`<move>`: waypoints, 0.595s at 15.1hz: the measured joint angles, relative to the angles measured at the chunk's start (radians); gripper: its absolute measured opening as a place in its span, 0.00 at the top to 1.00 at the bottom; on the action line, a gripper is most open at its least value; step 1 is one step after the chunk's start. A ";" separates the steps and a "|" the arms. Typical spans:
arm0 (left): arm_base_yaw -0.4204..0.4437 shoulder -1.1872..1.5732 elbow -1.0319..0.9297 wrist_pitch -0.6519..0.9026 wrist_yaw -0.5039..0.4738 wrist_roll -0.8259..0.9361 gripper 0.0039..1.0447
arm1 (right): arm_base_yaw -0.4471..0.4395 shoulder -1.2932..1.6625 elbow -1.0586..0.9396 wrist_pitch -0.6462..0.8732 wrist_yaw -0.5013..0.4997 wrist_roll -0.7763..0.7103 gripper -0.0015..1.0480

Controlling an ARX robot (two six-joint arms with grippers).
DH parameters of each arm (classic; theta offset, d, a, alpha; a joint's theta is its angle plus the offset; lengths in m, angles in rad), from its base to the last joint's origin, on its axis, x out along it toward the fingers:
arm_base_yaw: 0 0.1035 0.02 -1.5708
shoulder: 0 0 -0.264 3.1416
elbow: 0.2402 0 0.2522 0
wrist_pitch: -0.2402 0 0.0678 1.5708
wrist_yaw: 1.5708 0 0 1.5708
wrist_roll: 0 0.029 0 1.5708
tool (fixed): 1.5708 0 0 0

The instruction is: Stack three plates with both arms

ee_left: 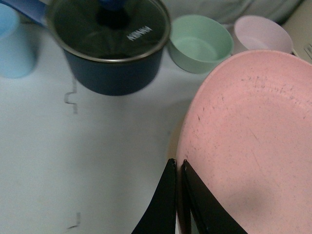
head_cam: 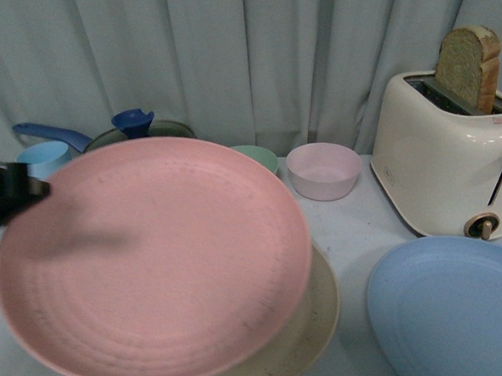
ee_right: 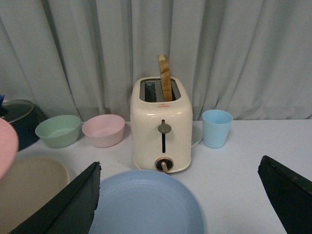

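The pink plate (head_cam: 153,262) hangs tilted above the cream plate (head_cam: 315,329), covering most of it. My left gripper (head_cam: 17,192) is shut on the pink plate's (ee_left: 248,136) left rim; in the left wrist view its black fingers (ee_left: 168,195) pinch that rim. The light blue plate (head_cam: 454,308) lies flat on the table at the front right, in front of the toaster. In the right wrist view my right gripper (ee_right: 180,195) stands wide open above the light blue plate (ee_right: 146,204), holding nothing. The cream plate (ee_right: 29,187) and a sliver of the pink plate (ee_right: 6,146) show there too.
A cream toaster (head_cam: 446,167) with a bread slice (head_cam: 467,64) stands at the back right. A green bowl (head_cam: 258,158) and a pink bowl (head_cam: 322,171) sit behind the plates. A dark lidded pot (ee_left: 112,48) and a light blue cup (head_cam: 43,158) are back left; another blue cup (ee_right: 216,127) stands beside the toaster.
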 joint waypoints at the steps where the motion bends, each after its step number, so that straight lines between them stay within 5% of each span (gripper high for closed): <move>1: -0.054 0.043 0.013 0.016 -0.019 -0.015 0.98 | 0.000 0.000 0.000 0.000 0.000 0.000 0.06; 5: -0.183 0.188 0.081 0.072 -0.087 -0.053 0.98 | 0.000 0.000 0.000 0.000 0.000 0.000 0.06; 9: -0.201 0.317 0.098 0.122 -0.145 -0.078 0.98 | 0.000 0.000 0.000 0.000 0.000 0.000 0.06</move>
